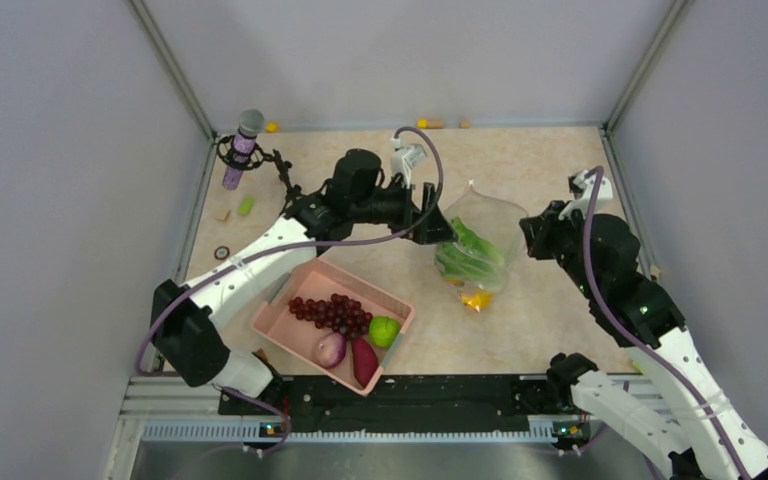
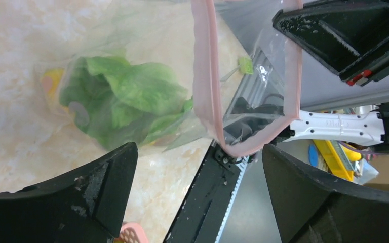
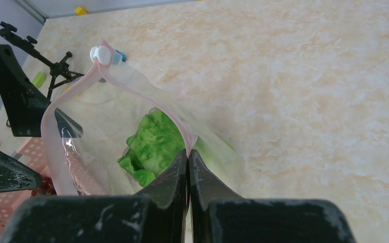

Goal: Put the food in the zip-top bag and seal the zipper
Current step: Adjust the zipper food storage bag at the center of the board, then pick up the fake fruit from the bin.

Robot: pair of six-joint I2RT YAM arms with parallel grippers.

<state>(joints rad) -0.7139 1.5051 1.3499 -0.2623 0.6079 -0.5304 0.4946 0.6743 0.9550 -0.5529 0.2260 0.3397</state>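
Pink zipper [image 2: 205,76] pinched in the right tool [image 3: 188,157] holds the zip-top bag [image 1: 480,235] agape on the bench [image 1: 540,170] for loading; lettuce [image 2: 126,96] lies inside; left tool [image 2: 198,152] gapes wide at its mouth, empty.

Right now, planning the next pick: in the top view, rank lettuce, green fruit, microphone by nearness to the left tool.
1. Lettuce, in the bag, beside the left tool.
2. Green fruit, in the basket.
3. Microphone, back left corner.

Left arm [image 1: 260,252], right arm [image 1: 690,372]: white link shells, black joints. Purple cable [image 1: 439,180] runs along each. Left tool [image 2: 198,152], right tool [image 3: 188,154]: matte black fingers [image 2: 96,187], pale scuffs. Red mark [image 2: 357,77] on right tool, possibly a label.
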